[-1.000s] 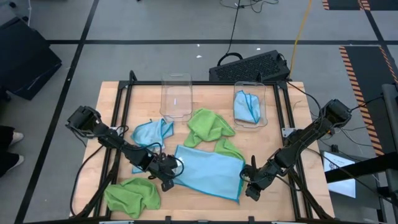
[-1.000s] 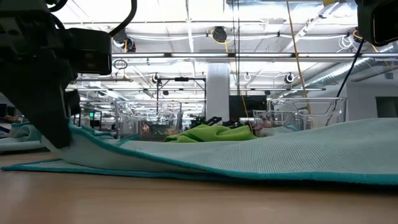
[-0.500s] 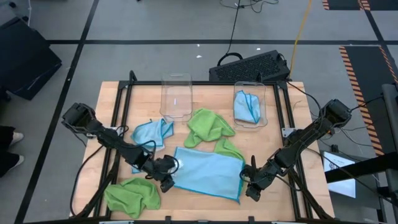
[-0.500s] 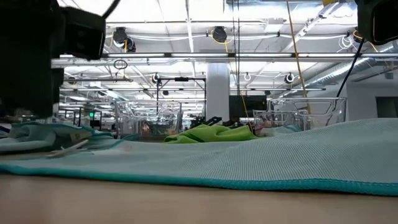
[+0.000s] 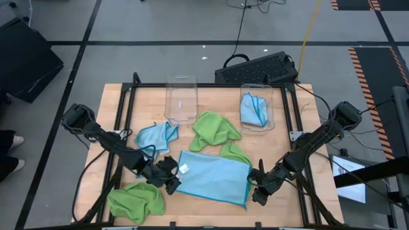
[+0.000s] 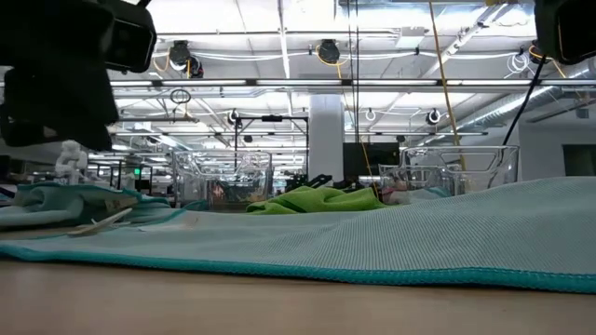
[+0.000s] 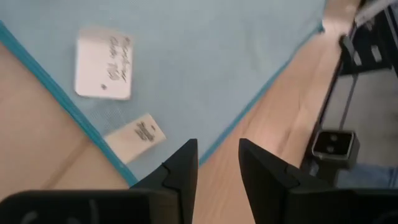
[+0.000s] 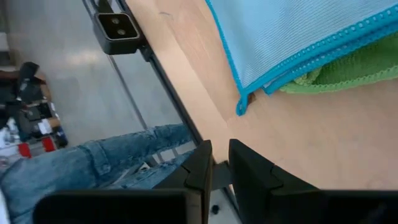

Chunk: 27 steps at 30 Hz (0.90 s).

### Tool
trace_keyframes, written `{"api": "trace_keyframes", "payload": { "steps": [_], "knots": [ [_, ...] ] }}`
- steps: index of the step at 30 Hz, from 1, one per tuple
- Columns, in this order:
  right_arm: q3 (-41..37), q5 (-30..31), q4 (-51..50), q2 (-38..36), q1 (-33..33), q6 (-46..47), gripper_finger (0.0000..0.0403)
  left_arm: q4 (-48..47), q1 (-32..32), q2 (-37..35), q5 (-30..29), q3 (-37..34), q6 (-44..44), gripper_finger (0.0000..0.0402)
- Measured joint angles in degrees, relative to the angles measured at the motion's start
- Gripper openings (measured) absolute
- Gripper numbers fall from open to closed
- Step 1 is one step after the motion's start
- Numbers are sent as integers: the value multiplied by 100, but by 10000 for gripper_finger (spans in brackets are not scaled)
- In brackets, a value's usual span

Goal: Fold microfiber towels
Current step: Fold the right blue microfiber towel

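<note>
I've got the light blue towel point(image 5: 214, 177) lying flat at the near middle of the table point(image 5: 115, 96), so I read this as the folding step, with the first fold already made. The left gripper point(image 5: 171, 179) hangs at that towel's left corner; its wrist view shows the fingers point(image 7: 181, 169) parted by a narrow gap with bare cloth and wood between them, nothing held. The right gripper point(image 5: 258, 191) sits just off the towel's right corner, its jaws nearly together and empty, the blue hem point(image 8: 244, 93) lying apart from them.

My next move, as I judge it, is to move both grippers to the towel's far corners.

The left wrist view shows the two tags point(image 7: 104, 64) lying by the hem at that corner. The right wrist view shows green cloth point(image 8: 348, 71) tucked under the blue edge. The low view gives me the towel's slight rise off the wood. The overhead alone places the others: a green towel point(image 5: 135, 199) near left, a crumpled blue one point(image 5: 155, 136), a green heap point(image 5: 216, 130), one folded in the bin point(image 5: 257, 108).
</note>
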Motion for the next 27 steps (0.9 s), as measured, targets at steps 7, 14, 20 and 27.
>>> {"api": "trace_keyframes", "payload": {
  "steps": [7,14,20,27],
  "knots": [
    [0,484,-2,-428,-1,213,50,138,226,0,-80,1,-21,120],
    [2,1382,-346,-1003,-182,221,50,-371,594,-2,364,674,1247,121],
    [2,1488,-1341,-1432,-699,-171,50,-1671,1304,-2,978,1195,1742,141],
    [2,1163,-2356,-1859,-1493,-1071,50,-2452,2448,0,1789,1203,2093,246]
  ]
}}
